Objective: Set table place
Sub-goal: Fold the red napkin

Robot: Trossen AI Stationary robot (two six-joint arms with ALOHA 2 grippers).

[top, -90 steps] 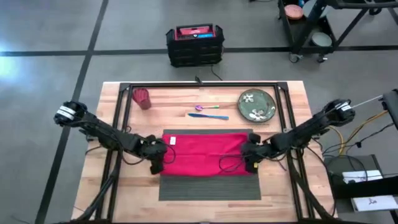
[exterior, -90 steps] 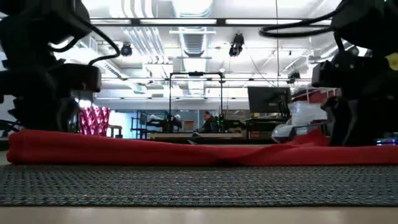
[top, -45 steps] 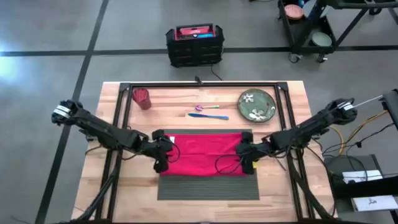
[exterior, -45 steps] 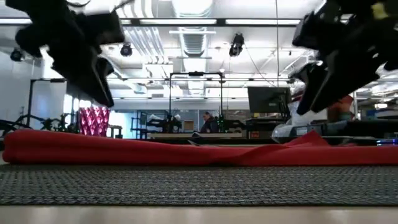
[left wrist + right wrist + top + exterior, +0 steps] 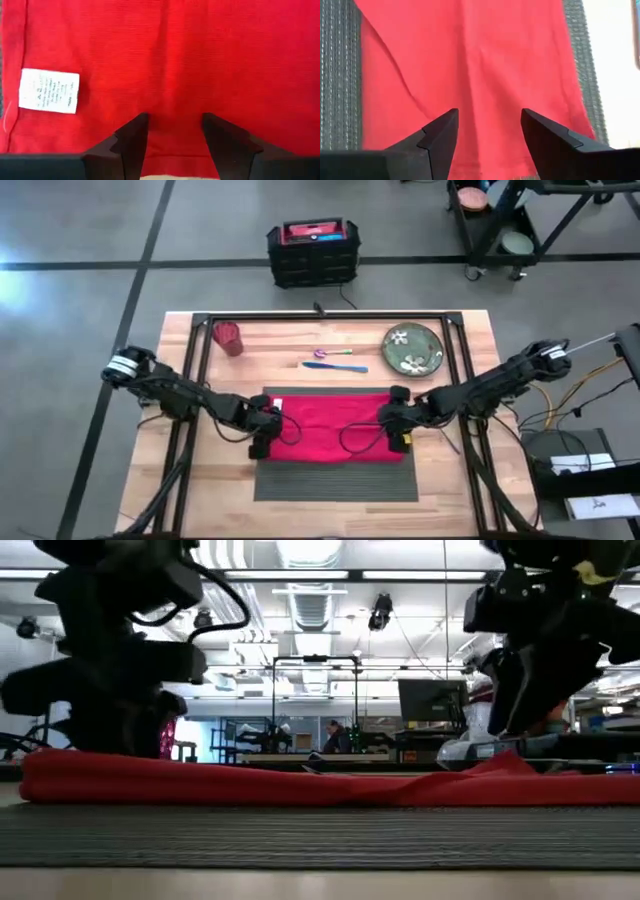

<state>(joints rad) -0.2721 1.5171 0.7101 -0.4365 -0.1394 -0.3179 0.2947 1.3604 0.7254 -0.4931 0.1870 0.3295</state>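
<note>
Both grippers have moved slightly inward since the earlier frame. High view: left gripper (image 5: pixel 263 435) and right gripper (image 5: pixel 399 432) flank the red napkin (image 5: pixel 330 430), which covers the far part of the placemat (image 5: pixel 335 480); its long axis runs left to right, near strip bare. Low view: napkin rumpled across the placemat (image 5: pixel 320 840). Wrist views: both grippers' jaws parted, empty, above the napkin.

**No legible text in view**

A small white sewn-in care label (image 5: pixel 49 90) is seen on the red cloth napkin (image 5: pixel 200 60) in the left wrist view. Several lines of small grey print are carried on it, but no word or number can be made out. No other lettering, brand or sign can be read elsewhere.
</note>
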